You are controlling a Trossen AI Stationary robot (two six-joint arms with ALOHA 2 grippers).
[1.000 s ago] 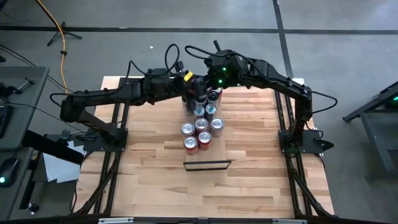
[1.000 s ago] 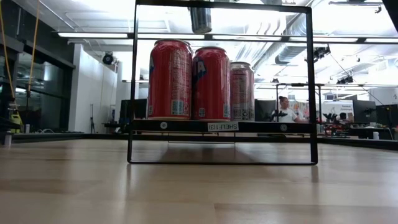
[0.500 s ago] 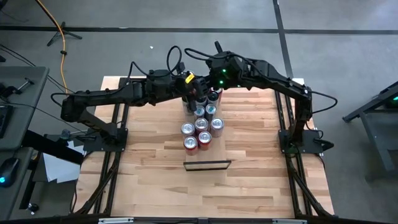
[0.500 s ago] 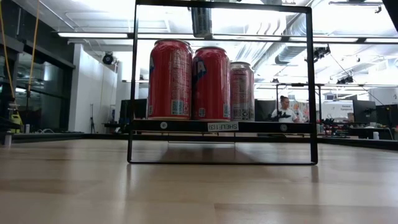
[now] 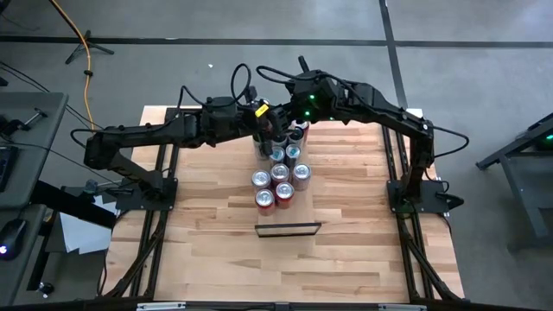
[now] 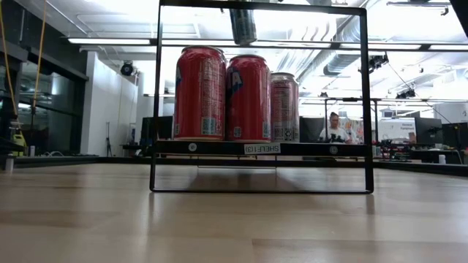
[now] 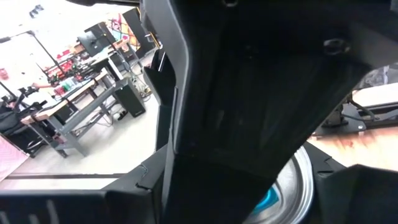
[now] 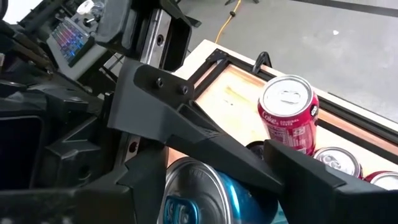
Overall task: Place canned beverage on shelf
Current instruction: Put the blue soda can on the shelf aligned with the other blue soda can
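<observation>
Item under inspection: a blue can (image 8: 193,196), which shows directly ahead of the right gripper (image 5: 294,121) in the right wrist view, its silver top rim visible. A red can (image 8: 288,118) stands upright just beyond it.

The high view places this at the far end of the can cluster (image 5: 278,177), where the left gripper (image 5: 270,123) and the right gripper meet, almost touching. Both arms are equally near the can. Both grippers are part open, and the right one has narrowed around the can.

The shelf (image 5: 288,229) stands on the bench (image 5: 207,216) under the cluster, its front edge on the near side, well apart from both grippers. The coming move therefore runs from the far end, over the standing cans, toward the near edge.

The low view adds something the high view lacks. A grey can (image 6: 242,25) hangs upright above the shelf's top rail line, clear of the bench. In my judgement it is the same can, raised, with its long axis vertical.

That view also shows three cans resting on the shelf board (image 6: 256,148). The high view shows them behind its front edge.

In the left wrist view the other arm blocks the middle, but the room at left and a can top (image 7: 292,186) show. A person (image 6: 335,128) sits far off in the room.
</observation>
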